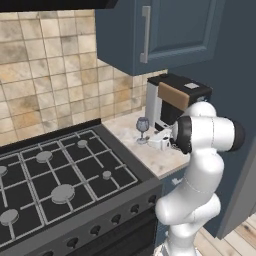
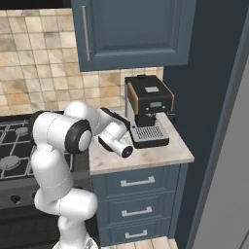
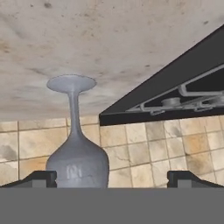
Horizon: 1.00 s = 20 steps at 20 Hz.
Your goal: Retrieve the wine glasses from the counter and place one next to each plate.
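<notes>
Left base view, left to right: stove [image 1: 60, 175] with grey burners; then the short beige counter [image 1: 150, 152]; on it one wine glass [image 1: 143, 128], upright, near the stove edge and just beside the coffee machine [image 1: 172, 100] in the corner. The arm's forearm reaches low over the counter toward the glass. Hand view is rolled upside down: the glass [image 3: 76, 148] hangs foot-up in frame, its bowl nearer the left fingertip [image 3: 41, 177] than the right one [image 3: 188, 177]; the gripper [image 3: 111, 179] stands spread wide, holding nothing, with the bowl partly inside the gap but off-centre. Whether the left pad touches the bowl I cannot tell. Right base view: the wrist [image 2: 116, 141] sits just left of the coffee machine [image 2: 148, 114], above the drawer cabinets [image 2: 138, 204]. Judgement: step in hand is the approach to grasp the first glass; no plates are seen here. Next move likely calls for shifting sideways to centre the bowl or stem between the fingers, then closing gently, since an off-centre squeeze could tip the glass.
</notes>
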Motion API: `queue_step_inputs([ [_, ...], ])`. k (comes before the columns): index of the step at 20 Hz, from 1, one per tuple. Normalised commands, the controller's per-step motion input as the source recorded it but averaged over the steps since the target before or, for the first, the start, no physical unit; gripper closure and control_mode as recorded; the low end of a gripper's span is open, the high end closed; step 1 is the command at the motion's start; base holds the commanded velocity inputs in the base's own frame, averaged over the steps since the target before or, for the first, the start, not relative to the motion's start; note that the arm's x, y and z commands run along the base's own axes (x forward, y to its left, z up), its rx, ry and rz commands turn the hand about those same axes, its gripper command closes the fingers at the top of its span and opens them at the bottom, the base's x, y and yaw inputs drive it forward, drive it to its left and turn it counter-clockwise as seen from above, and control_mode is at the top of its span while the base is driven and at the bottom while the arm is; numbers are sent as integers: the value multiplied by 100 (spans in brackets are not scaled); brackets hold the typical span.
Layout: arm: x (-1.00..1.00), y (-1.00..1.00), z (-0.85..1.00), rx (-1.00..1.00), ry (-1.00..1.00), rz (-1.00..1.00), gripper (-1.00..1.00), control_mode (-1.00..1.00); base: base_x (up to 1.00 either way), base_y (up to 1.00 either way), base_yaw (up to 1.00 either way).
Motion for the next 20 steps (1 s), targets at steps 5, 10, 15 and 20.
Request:
queue_step_inputs([
  [5, 34, 5, -29, 0, 0, -1, -100, -100, 0, 0, 0],
  [10, 68, 8, -26, 0, 0, -1, -100, -100, 0, 0, 0],
  [15, 58, 1, -34, 1, 0, -1, -100, -100, 0, 0, 0],
  [20, 54, 7, -48, 1, 0, 0, -100, -100, 0, 0, 0],
])
